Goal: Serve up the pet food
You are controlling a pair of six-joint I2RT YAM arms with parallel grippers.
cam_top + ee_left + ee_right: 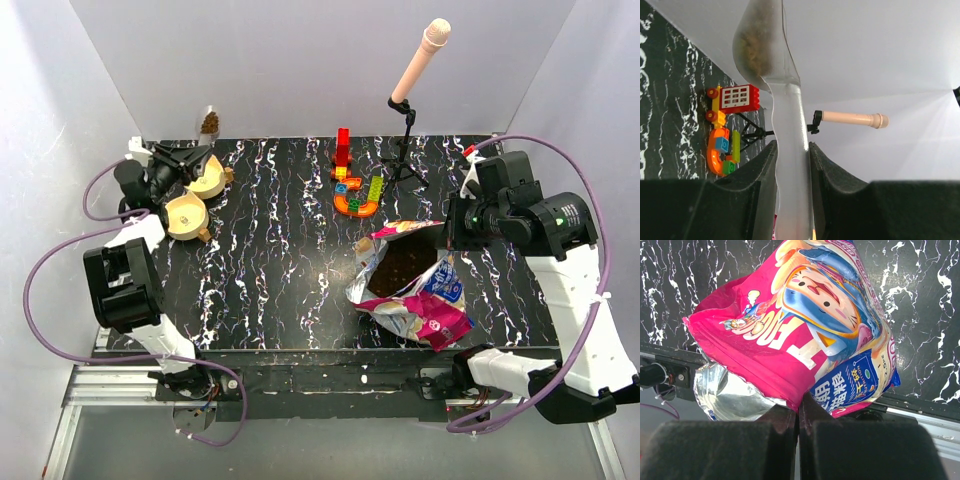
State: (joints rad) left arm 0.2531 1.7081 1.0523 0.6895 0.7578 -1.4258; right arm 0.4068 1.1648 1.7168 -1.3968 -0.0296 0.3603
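The pet food bag (428,305), glossy pink, blue and white, lies open at the table's right front. Dark kibble (400,264) shows in its mouth. My right gripper (448,232) is shut on the bag's upper edge; in the right wrist view its jaws (799,408) pinch the pink rim of the bag (790,335). At the far left, my left gripper (193,158) is shut on the handle of a clear scoop (209,122) raised above the table, with brown kibble (756,47) in its bowl. The handle (790,150) runs between the fingers.
Two tan bowls (208,182) (186,214) sit just below the left gripper. Colourful toy blocks (355,190) stand at the back centre, with a microphone on a small black stand (405,150) beside them. White walls enclose the table on three sides.
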